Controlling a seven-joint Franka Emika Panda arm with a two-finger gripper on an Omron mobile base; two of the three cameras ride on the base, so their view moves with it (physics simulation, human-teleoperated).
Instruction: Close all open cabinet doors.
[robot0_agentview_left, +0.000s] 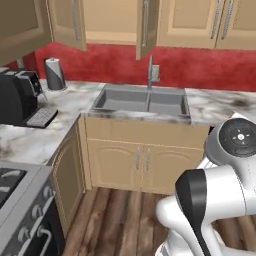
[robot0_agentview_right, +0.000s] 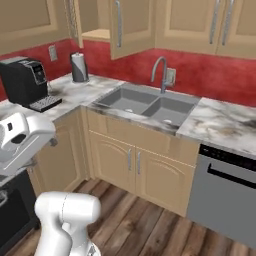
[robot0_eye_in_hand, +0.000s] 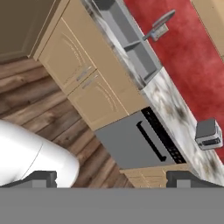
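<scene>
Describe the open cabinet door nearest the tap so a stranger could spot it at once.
Start at the sink and its tap by the red wall. Directly above hangs a row of tan wall cabinets. The door over the tap swings out toward the room, its bar handle edge-on, while the doors to its right sit flush.

Tall light-tan wooden wall-cabinet doors (robot0_agentview_left: 67, 20), recessed panels, silver bar handles. Flat red backsplash wall (robot0_agentview_right: 210, 75). White-and-grey mottled marble countertop (robot0_eye_in_hand: 175, 109), well away from the hand. Grey double-basin sink (robot0_agentview_left: 142, 101) with silver faucet (robot0_agentview_right: 161, 72). Grey dishwasher front (robot0_eye_in_hand: 131, 142), black handle and panel, well away from the fingertips. Brown plank floor (robot0_eye_in_hand: 30, 105), wood-grained. Black coffee machine (robot0_agentview_right: 25, 80). Small grey toaster (robot0_eye_in_hand: 208, 132).
</scene>
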